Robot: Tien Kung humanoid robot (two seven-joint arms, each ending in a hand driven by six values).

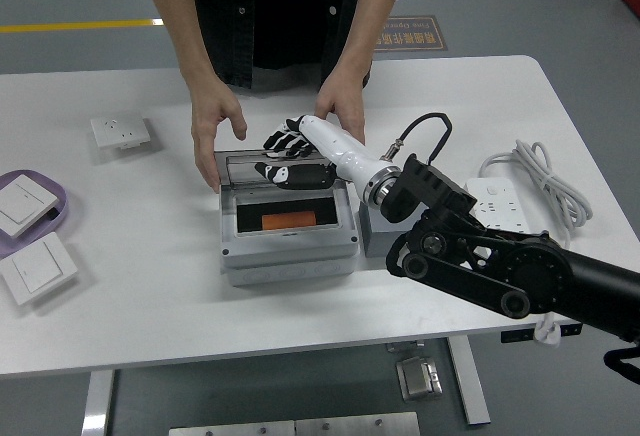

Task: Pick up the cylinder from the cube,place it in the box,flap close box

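The orange cylinder [289, 221] is seen lying inside the grey box [288, 246] at frame centre, whose clear flap [262, 162] is propped at the far edge; the right hand [292, 156] is laid against it with fingers spread, nothing grasped. The box's far corners are flanked by a person's two hands [215, 126], and bare table [150, 286] is left toward the lower left. No lettering can be read.

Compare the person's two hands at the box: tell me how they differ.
The person's hand on the picture's left rests at the far left corner of the grey box, fingers pointing down along its side. The person's other hand sits at the far right edge, partly hidden behind the robot's right hand, which reaches over the lid. Both are bare, come from the far side and flank the box.
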